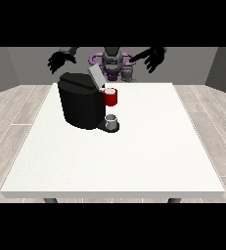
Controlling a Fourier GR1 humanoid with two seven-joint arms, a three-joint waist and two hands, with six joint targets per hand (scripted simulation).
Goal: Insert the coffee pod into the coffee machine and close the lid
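white table [134, 161], black coffee machine [80, 105], lid [96, 76] open

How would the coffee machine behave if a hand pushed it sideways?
The coffee machine is a squat, wide black block, so it would probably slide rather than tip. Its raised lid looks hinged and may swing. The small cup on its tray could topple.

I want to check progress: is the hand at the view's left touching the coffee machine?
Apart. In the front view, the hand hangs above and behind the coffee machine, with wall visible between them.
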